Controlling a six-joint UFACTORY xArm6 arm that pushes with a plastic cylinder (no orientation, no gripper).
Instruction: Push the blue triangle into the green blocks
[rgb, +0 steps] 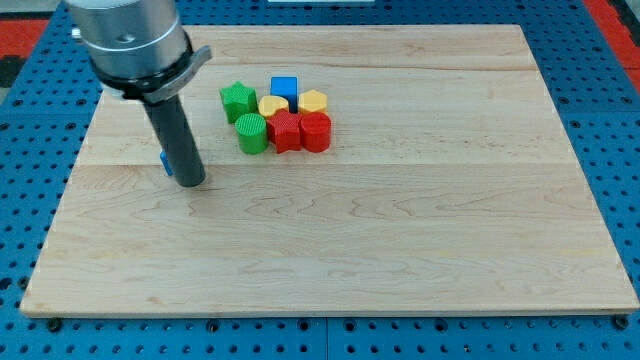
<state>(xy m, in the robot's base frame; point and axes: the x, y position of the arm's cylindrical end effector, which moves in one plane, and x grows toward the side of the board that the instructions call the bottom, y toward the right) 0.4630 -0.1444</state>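
My tip (191, 184) is sitting on the wooden tabletop (400, 250) at the view's left, rod running up to the grey arm housing (128, 40) at the view's top left. End effector here is just the straight rod: no jaws on it, so there's nothing spread or pinching to report. The blue triangle (165, 163) is mostly hiding behind the rod, only a small blue sliver is peeking out at the rod's left edge just above the tip; can't make out its shape, and it's looking like it's touching the rod but I can't tell for sure. The green blocks are sitting to the view's right of the tip, apart from it: a green star-like block (238, 101) and, just below it, a green cylinder (251, 132). They're forming the left side of a tight cluster. Also in that cluster: a blue cube (284, 88) at the top, a yellow block (273, 105) and a second yellow block (313, 101) beneath it, then a red block (285, 131) and a red cylinder (315, 131) along the bottom, packed against each other. The tabletop is resting on a blue pegboard (30, 150).
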